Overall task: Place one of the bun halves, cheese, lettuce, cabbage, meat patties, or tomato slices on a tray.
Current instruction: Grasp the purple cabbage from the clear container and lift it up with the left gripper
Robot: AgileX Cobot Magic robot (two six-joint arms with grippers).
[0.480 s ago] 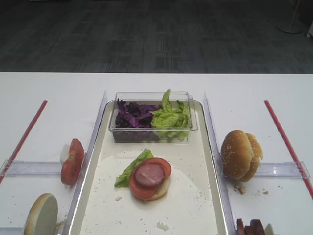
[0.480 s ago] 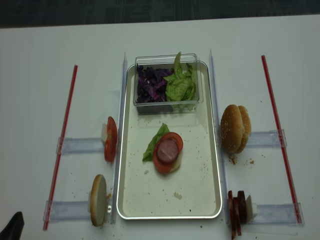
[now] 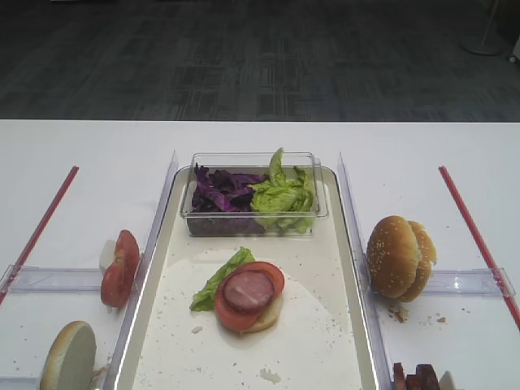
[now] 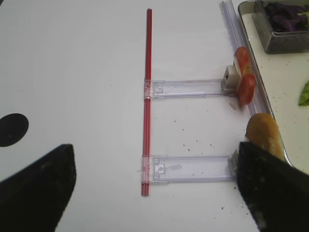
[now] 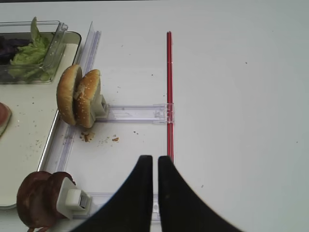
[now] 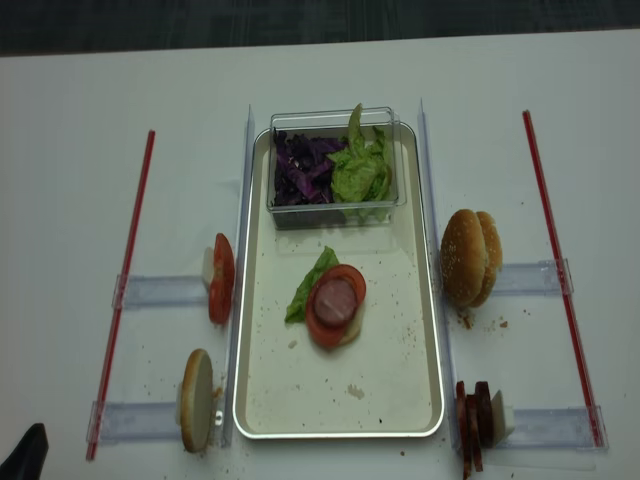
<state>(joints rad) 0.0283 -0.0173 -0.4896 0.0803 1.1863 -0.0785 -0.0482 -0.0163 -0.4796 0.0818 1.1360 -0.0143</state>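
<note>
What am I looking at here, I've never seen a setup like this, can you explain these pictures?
It is a two-armed robot at a white table, building a burger. Two pictures look down from above; the other two come from cameras on each wrist. In the middle lies a metal tray with a half-built stack: lettuce, tomato slice and meat patty on a bun. A clear tub at its far end holds purple cabbage and more lettuce. Beside the tray stand spare bun halves, tomatoes and patties. The left pincer is open, the right pincer shut; neither holds anything.
</note>
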